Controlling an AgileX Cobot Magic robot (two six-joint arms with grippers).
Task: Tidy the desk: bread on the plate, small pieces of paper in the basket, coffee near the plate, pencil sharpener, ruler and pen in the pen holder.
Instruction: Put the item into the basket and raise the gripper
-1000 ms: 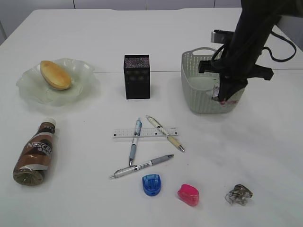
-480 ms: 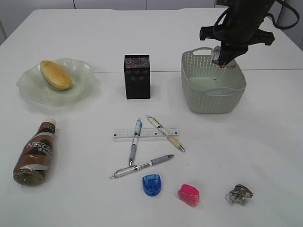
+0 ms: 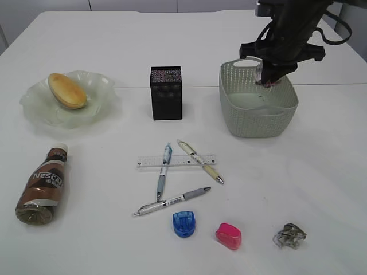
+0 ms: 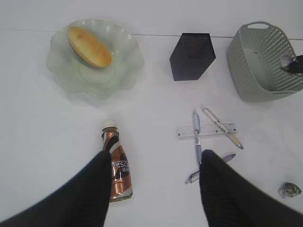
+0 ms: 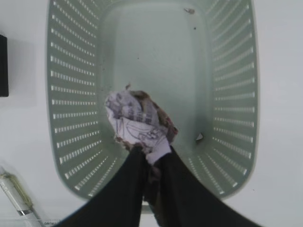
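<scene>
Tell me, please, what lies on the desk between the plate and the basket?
The pen holder stands alone between the plate and the basket; the exterior view shows bare desk on both sides of it.

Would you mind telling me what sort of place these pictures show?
Probably a lab desk staged for a tidying test: a plain white desk, scattered pens and a ruler, with a robot end effector above a basket.

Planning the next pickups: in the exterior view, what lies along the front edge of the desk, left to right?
coffee → blue pencil sharpener → pink pencil sharpener → crumpled paper
</scene>
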